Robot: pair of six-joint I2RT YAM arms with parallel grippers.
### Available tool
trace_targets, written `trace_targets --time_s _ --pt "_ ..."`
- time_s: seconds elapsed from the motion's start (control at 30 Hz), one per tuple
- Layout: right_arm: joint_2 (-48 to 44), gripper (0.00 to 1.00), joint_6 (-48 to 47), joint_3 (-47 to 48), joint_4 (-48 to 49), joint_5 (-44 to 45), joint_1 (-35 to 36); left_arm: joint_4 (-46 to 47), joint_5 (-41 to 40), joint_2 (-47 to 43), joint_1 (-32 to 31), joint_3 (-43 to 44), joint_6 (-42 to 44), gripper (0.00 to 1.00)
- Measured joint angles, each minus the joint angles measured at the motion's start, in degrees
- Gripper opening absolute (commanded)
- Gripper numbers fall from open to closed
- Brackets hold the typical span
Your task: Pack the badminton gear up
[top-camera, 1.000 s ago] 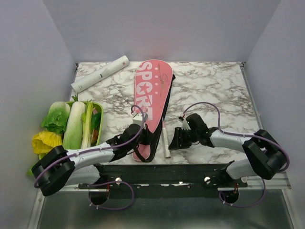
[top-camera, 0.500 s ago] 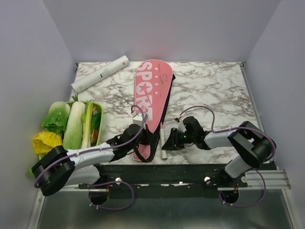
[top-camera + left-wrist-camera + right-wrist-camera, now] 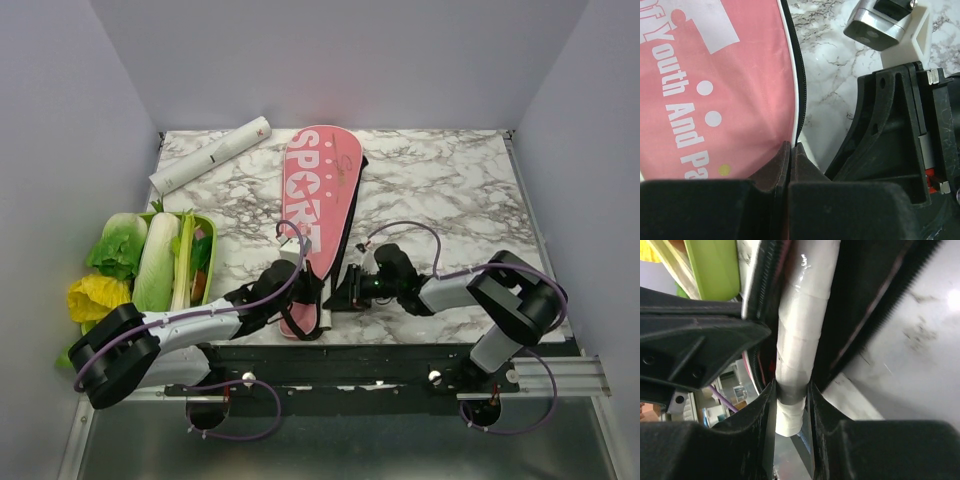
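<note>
Because the right gripper (image 3: 791,392) clamps only the tip of the racket handle (image 3: 801,330) jutting from the pink SPORT cover (image 3: 715,75) at its near end, pushing may slip it or tug the zip edge from the left gripper (image 3: 790,148), pinched shut on it.

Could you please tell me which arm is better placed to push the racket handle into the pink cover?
Right. The right claw grips the pale racket handle beside the cover's zipper, while the left claw is shut on the pink cover at its zipper edge, so it is occupied.
</note>
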Motion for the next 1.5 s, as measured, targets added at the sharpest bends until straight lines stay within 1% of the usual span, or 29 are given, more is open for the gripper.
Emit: trace_targets --time_s 0.17,0.33,0.37,0.43,0.47,0.53,0.57,0.6,0.67,0.73,0.8,0.97,1.0,1.13,1.23,1.37,1.5 --pt "2.71 0.18 1.99 1.81 3.19 1.11 0.79 0.70 0.48 -0.17 0.00 0.00 -0.20 0.00" --pt "7.61 0.20 4.00 2.91 9.51 1.20 1.09 0.68 0.83 -0.85 0.00 -0.04 -0.74 0.00" --pt "8.68 0.24 4.26 3.34 10.67 1.05 1.22 0.70 0.85 -1.20 0.00 -0.15 -0.76 0.00" --pt "11.06 0.27 4.68 4.70 12.33 -0.02 1.33 0.83 0.90 -1.64 0.04 -0.57 -0.72 0.00" --pt "12.37 0.33 4.81 5.62 12.98 -0.87 1.42 0.85 0.90 -1.70 0.07 -0.76 -0.70 0.00" --pt "15.17 0.38 4.85 7.45 13.51 -2.73 1.42 0.81 0.66 -1.86 0.48 -1.29 -0.50 0.00" --pt "16.52 0.44 4.83 8.22 13.88 -3.72 1.42 0.74 0.57 -1.88 0.76 -1.51 -0.33 0.00" --pt "17.53 0.47 4.83 8.72 14.19 -4.46 1.42 0.52 0.55 -1.88 0.90 -1.53 -0.24 0.00" --pt "18.16 0.54 4.44 9.01 14.03 -5.42 1.42 0.46 0.42 -1.88 0.92 -1.53 -0.02 0.00" --pt "17.77 0.57 3.48 9.03 13.20 -6.01 1.40 0.46 0.39 -1.90 0.92 -1.53 0.13 0.00" --pt "16.15 0.59 2.03 9.03 11.23 -6.08 1.42 0.46 0.37 -2.01 0.94 -1.53 0.22 0.00" --pt "7.28 0.61 -3.63 8.98 -0.59 -2.27 1.42 0.42 0.74 -4.48 0.76 -1.53 0.15 0.00" --pt "5.22 0.63 -4.74 9.01 -3.30 -0.96 1.42 0.26 0.76 -5.01 0.74 -1.53 0.15 0.00" --pt "-2.23 0.65 -8.26 9.14 -14.75 7.04 1.22 -1.77 0.81 -7.23 0.72 -1.55 0.20 0.00" --pt "-5.99 0.69 -9.97 9.22 -22.64 13.70 0.33 -2.58 0.79 -8.46 0.63 -1.79 0.28 0.00" --pt "-8.92 0.71 -11.45 9.94 -30.23 20.26 -2.99 -3.91 0.83 -8.87 0.63 -1.95 0.48 0.00" --pt "-9.38 0.72 -12.52 12.44 -32.22 22.84 -9.60 -4.22 1.09 -9.07 0.63 -2.86 0.57 0.00"
